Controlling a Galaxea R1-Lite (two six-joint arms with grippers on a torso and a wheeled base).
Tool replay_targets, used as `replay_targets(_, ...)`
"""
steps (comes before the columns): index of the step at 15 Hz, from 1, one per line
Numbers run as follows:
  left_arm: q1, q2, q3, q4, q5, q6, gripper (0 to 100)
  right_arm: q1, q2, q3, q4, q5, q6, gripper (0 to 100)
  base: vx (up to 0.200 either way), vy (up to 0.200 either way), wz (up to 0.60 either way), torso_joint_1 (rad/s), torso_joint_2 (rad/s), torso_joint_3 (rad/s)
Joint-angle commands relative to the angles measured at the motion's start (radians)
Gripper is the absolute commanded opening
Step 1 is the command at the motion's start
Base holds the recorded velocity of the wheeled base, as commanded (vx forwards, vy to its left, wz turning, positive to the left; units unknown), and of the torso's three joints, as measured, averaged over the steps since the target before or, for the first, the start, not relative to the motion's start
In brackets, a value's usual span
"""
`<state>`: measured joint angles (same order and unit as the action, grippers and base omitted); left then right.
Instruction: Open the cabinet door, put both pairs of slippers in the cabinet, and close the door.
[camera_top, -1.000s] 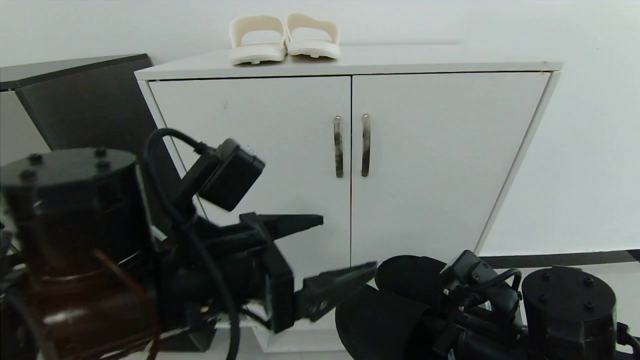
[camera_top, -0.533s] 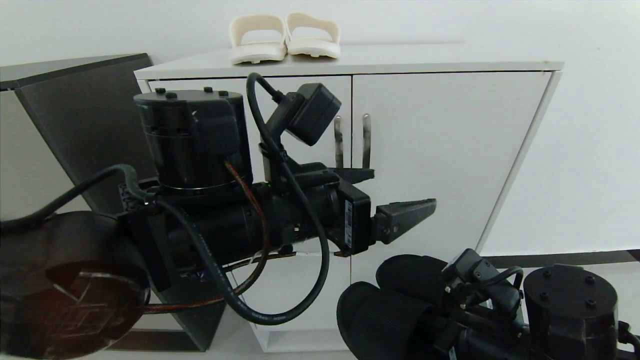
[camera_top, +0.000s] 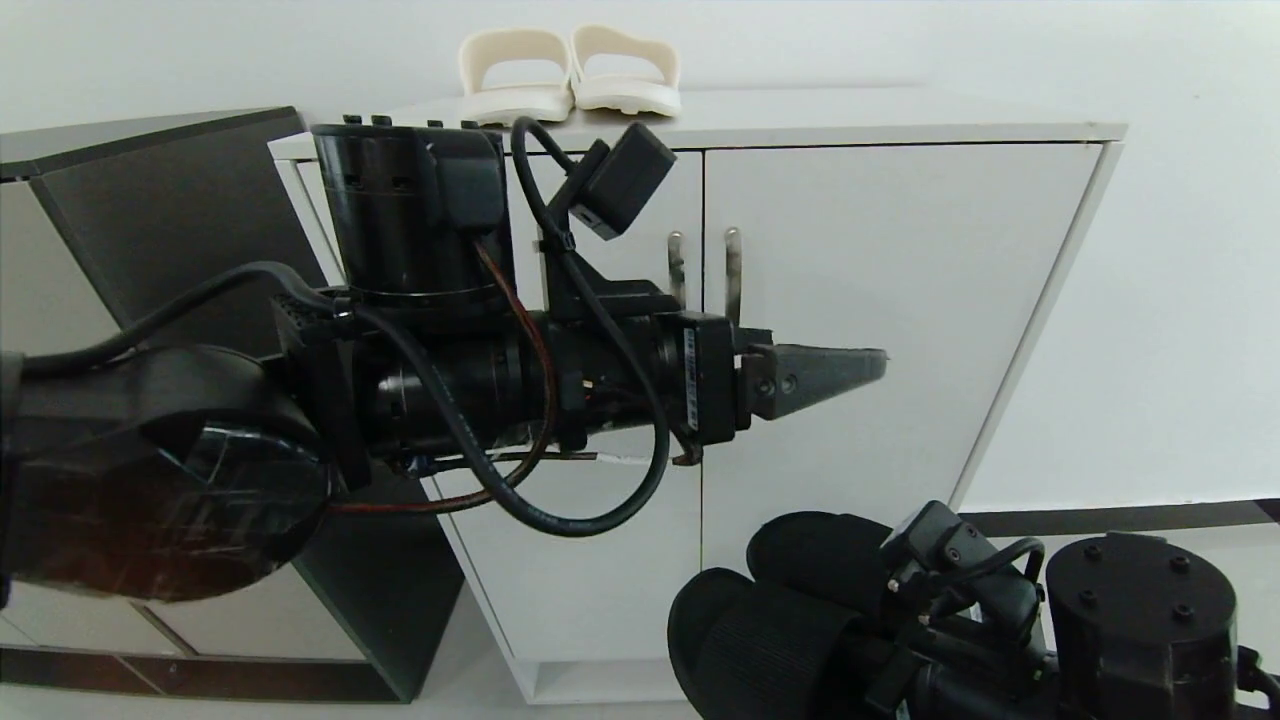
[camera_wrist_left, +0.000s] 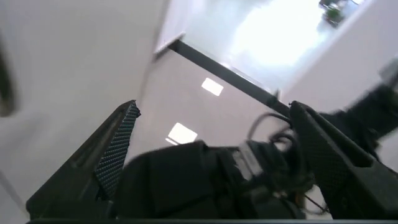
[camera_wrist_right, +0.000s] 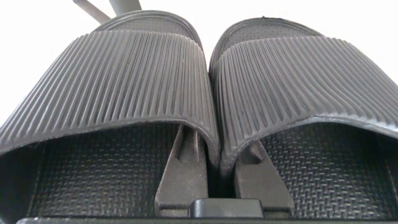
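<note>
**Cabinet shut: bring the open left pincer onto one handle**

The white cabinet (camera_top: 900, 300) is filling the middle of the frame and both its doors are lying shut. The left handle (camera_top: 677, 265) and the right handle (camera_top: 732, 262) are standing side by side at the centre seam. The white slippers (camera_top: 570, 72) are sitting on the cabinet top, at the upper centre. The black slippers (camera_top: 780, 600) are hanging at the lower centre-right, in front of the cabinet's foot. The right gripper (camera_wrist_right: 217, 165) is clamping them by their two inner walls, which are pressed together between its fingers.

The left gripper (camera_top: 850, 365) is hovering at the centre of the frame, in front of the door on the right side of the picture. Its tips are pointing past both handles toward the right edge. In the left wrist view its fingers (camera_wrist_left: 99, 162) are standing wide apart, with nothing between them.

In my judgement you are working on the door opening. Bring the tips back to one handle only, so the two handles are not caught together. Close firmly before pulling, and follow the arc of the door. Keep the black slippers clear of the swinging door, and mind the dark cabinet (camera_top: 150, 220) at the left of the frame.
</note>
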<state>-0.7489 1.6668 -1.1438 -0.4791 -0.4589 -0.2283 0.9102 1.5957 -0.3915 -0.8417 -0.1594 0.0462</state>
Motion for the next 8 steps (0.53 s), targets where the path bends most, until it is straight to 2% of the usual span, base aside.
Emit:
replay_targets(1,0.011,0.028,-0.039,0.001,0.045,0.0,100,0.003,0.001,-0.001,0.0,0.001,0.0,0,0.0,0.0,0.0,0.0,0.0,0.0)
replay_targets(2,0.011,0.051,-0.071,0.001,0.105,0.0,100,0.003,0.003,-0.006,0.0,0.001,0.0,0,0.0,0.0,0.0,0.0,0.0,0.0)
replay_targets(4,0.013,0.062,-0.099,0.013,0.114,0.014,100,0.003,0.004,-0.006,0.0,0.001,0.0,0,0.0,0.0,0.0,0.0,0.0,0.0)
replay_targets(6,0.036,0.064,-0.122,0.063,0.126,0.043,100,0.003,0.004,-0.006,0.0,0.001,0.0,0,0.0,0.0,0.0,0.0,0.0,0.0)
replay_targets(8,0.048,0.067,-0.126,0.062,0.161,0.043,100,0.003,0.004,-0.007,0.0,0.001,0.0,0,0.0,0.0,0.0,0.0,0.0,0.0)
